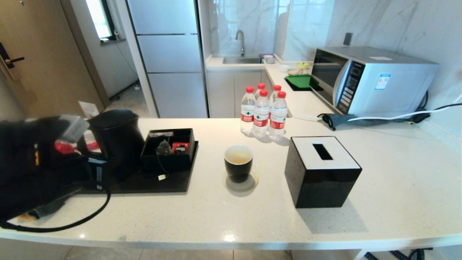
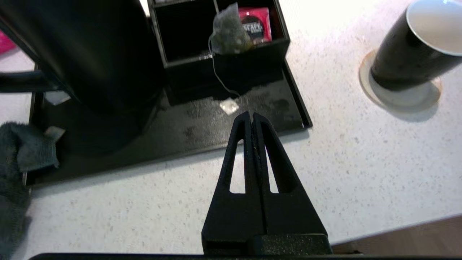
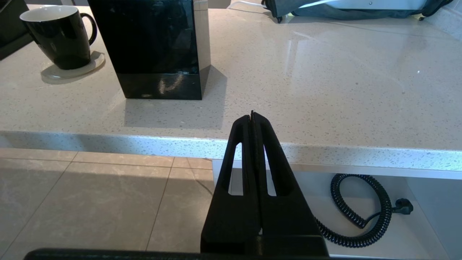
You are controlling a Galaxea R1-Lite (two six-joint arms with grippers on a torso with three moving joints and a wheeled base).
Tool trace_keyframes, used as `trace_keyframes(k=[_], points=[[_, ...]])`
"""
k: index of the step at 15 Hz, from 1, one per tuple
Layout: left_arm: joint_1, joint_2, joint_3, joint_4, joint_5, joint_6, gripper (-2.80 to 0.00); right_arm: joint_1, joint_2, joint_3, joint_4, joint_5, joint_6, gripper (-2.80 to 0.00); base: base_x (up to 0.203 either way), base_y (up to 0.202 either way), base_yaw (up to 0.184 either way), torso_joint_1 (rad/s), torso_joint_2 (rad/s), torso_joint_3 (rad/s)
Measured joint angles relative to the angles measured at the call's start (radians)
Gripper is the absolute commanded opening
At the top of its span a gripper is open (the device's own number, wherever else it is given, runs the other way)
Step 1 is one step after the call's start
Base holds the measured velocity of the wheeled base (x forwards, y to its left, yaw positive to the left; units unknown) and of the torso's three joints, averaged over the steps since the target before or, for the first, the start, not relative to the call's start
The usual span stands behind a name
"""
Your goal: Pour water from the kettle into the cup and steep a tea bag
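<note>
Taking the black tray as landmark: the kettle stands upright on its left part and the tea bag sits unsteeped in the compartment box at its back, beside a red packet, so steeping is left. The left gripper, pinched closed and empty, hovers near the tray's front edge. Right of the tray the cup already appears to hold pale liquid; to the right of it stands a tissue box, with the right gripper, also closed on nothing, hovering just past the counter's front edge.

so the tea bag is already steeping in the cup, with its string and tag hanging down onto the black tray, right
Not quite. The tea bag is not in the cup; it sits in the black organiser box next to the kettle. The left wrist view shows this. Its string does hang down, with the tag lying on the black tray.
</note>
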Motion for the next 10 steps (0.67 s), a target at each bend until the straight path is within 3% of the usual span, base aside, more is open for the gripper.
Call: trace_keyframes(k=[3, 4, 6, 10], points=[[0.0, 0.106, -0.007, -0.149, 0.001, -0.004, -2.8, 0.0, 0.0, 0.0, 0.001, 0.0, 0.0, -2.8, 0.0, 0.0, 0.0, 0.0, 0.0, 0.0], [0.0, 0.146, -0.012, -0.199, 0.002, -0.005, 0.0, 0.0, 0.0, 0.0, 0.0, -0.001, 0.0, -2.8, 0.0, 0.0, 0.0, 0.0, 0.0, 0.0], [-0.002, 0.212, -0.028, -0.263, 0.002, -0.017, 0.0, 0.0, 0.0, 0.0, 0.0, -0.001, 0.0, -2.8, 0.0, 0.0, 0.0, 0.0, 0.0, 0.0], [-0.017, 0.302, -0.09, -0.273, -0.001, -0.037, 0.0, 0.0, 0.0, 0.0, 0.0, -0.001, 0.0, -2.8, 0.0, 0.0, 0.0, 0.0, 0.0, 0.0]])
